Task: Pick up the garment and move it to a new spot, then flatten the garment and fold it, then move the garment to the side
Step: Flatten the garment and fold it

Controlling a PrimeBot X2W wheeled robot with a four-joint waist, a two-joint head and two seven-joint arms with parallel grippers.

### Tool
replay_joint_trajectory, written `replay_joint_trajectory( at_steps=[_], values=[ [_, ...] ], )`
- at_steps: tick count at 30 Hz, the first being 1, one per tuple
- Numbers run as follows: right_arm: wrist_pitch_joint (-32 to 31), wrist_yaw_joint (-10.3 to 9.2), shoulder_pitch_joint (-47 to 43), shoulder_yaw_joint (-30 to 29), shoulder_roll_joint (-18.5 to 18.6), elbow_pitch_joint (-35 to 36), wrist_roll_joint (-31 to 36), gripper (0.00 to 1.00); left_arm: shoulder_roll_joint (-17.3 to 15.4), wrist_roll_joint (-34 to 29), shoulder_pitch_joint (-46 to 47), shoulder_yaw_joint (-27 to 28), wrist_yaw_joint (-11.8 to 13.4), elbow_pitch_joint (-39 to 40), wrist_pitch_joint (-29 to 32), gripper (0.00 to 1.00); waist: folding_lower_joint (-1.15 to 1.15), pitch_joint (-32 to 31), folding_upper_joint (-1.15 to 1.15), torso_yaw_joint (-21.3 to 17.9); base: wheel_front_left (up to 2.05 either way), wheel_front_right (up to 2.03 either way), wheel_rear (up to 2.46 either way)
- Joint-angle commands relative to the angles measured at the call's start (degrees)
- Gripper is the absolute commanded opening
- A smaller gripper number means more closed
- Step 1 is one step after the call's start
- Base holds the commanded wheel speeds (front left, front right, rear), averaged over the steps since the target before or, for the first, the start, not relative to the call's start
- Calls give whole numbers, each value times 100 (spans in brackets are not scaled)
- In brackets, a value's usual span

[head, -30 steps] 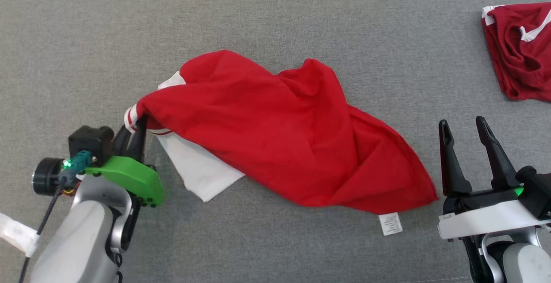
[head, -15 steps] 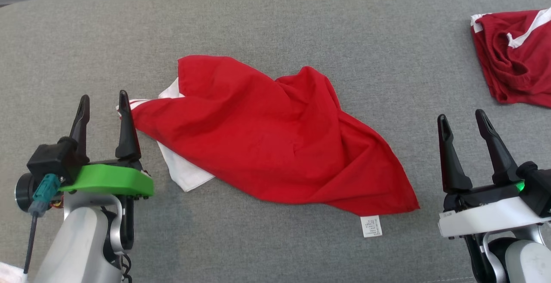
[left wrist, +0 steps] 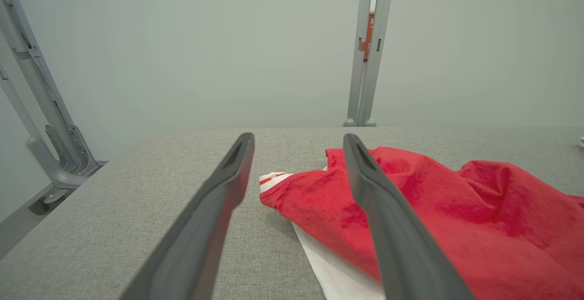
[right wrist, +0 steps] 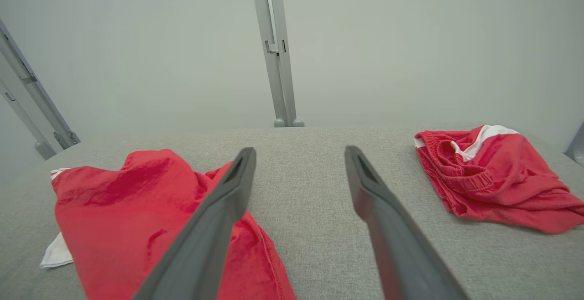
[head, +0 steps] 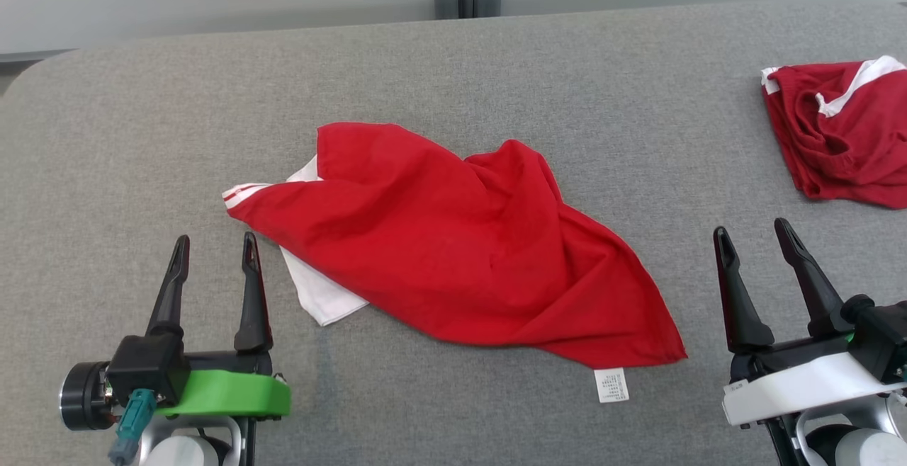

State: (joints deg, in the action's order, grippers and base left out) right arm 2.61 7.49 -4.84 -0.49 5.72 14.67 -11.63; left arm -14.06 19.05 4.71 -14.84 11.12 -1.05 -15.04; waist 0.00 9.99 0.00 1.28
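**Red garment rumpled on the table, both claws empty**

The red garment lies in a loose heap near the middle of the grey table. It stretches from a striped white cuff at the robot's left down to a pointed corner at the lower right. A white panel pokes out from under its left edge, and a small white label lies flat on the table at the lower right corner.

The left claw is spread wide with nothing between its fingers. It sits just beside the white panel and below the cuff, and it does not touch the cloth. The right claw is also spread wide and empty, near the garment's pointed corner but clear of it.

A second, darker red bundle of clothing with white trim sits well apart at the table's far right.
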Motion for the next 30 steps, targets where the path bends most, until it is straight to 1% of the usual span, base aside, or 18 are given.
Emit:
replay_joint_trajectory(
  at_steps=[1,9,11,15,17,20,22,26,27,29,30],
  values=[
    [-24,0,-83,-19,-9,28,-9,100,5,-45,-80,3,-19,-7,-16,100,0,-26,0,21,0,0,0],
    [-26,0,-59,-20,-28,43,-30,100,20,-87,-50,9,-71,-48,-16,100,0,-6,0,15,0,0,0],
    [-24,0,-44,-29,-31,43,-27,100,4,-88,-6,-44,-121,-75,3,100,0,12,0,12,0,0,0],
    [-22,0,-10,-22,-33,46,-28,100,49,51,115,-170,-222,-279,377,100,0,94,0,9,0,0,0],
    [-39,0,17,4,-36,40,-35,100,103,146,214,-260,-289,-480,664,100,0,179,0,-1,0,0,0],
    [-29,0,85,36,-48,14,-43,100,186,370,371,-340,-404,-1022,1111,100,0,319,0,-46,0,0,0],
    [-8,0,120,47,-55,-27,-40,100,235,465,488,-367,-464,-1373,1284,100,0,390,0,-81,0,0,0],
    [21,0,184,29,-56,-87,-49,100,326,626,675,-336,-544,-1936,1389,100,0,470,0,-160,0,0,0],
    [27,0,178,16,-58,-91,-56,100,334,666,703,-339,-573,-2027,1414,88,0,483,0,-166,0,0,0],
    [40,0,181,-14,-65,-103,-60,100,357,746,754,-372,-653,-2230,1526,0,0,510,0,-173,0,0,0],
    [54,0,186,-21,-69,-114,-62,100,366,784,757,-395,-702,-2343,1595,0,0,516,0,-178,0,0,0]
  ],
)
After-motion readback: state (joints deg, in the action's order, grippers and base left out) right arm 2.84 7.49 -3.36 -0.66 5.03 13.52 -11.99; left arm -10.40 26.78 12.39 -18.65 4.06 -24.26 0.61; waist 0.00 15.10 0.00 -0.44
